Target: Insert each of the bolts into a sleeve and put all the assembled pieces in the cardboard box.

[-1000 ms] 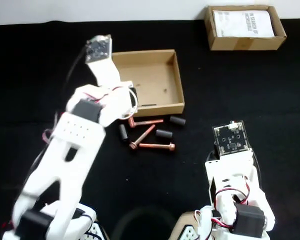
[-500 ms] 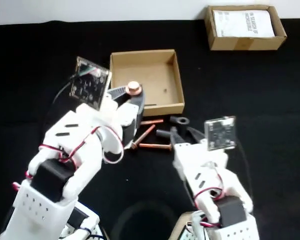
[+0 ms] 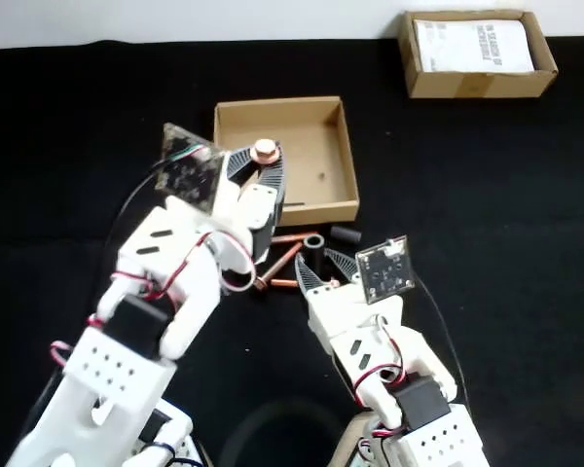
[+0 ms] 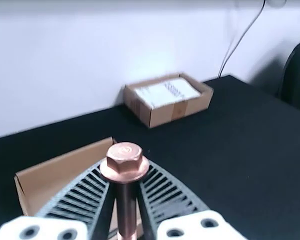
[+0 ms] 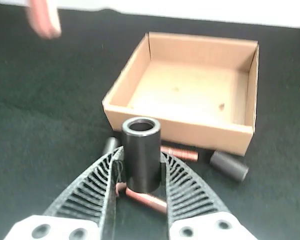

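Both arms have moved closer together — your left fingers (image 4: 80, 197) grip a bolt (image 3: 265, 150) head-up above the left side of the cardboard box (image 3: 349, 156), while your right fingers (image 5: 187, 192) clamp an upright sleeve (image 5: 141, 155) just near of it. Align shank with bore before pushing — tilt would likely jam.

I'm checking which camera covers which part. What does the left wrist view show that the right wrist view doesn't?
Left wrist view: a copper bolt, head up, gripped in the left hand, and a far box holding paper. Right wrist view: a black sleeve upright in the right hand, plus a loose sleeve and loose bolts on the table. Shared: the open cardboard box.
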You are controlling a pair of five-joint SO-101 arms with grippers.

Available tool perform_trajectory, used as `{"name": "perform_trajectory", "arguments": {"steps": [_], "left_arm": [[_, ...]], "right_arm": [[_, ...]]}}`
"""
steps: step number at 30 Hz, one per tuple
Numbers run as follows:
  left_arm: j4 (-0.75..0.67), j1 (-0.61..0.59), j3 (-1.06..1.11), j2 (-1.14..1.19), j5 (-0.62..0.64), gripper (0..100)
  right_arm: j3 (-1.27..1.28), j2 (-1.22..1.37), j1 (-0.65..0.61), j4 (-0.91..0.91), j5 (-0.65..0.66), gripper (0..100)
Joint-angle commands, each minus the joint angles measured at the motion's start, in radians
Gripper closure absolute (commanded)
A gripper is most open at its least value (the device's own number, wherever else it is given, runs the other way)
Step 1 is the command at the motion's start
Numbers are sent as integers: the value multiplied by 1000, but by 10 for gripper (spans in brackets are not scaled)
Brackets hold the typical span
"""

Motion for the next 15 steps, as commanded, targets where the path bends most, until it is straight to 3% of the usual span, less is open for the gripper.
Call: {"name": "perform_trajectory", "arguments": {"steps": [1,15], "left_arm": [[-32,54,-51,68,2,992],[-32,133,-104,119,3,992]], "right_arm": [[-7,-2,-5,-25,15,992],[-10,-5,33,-25,11,992]]}}
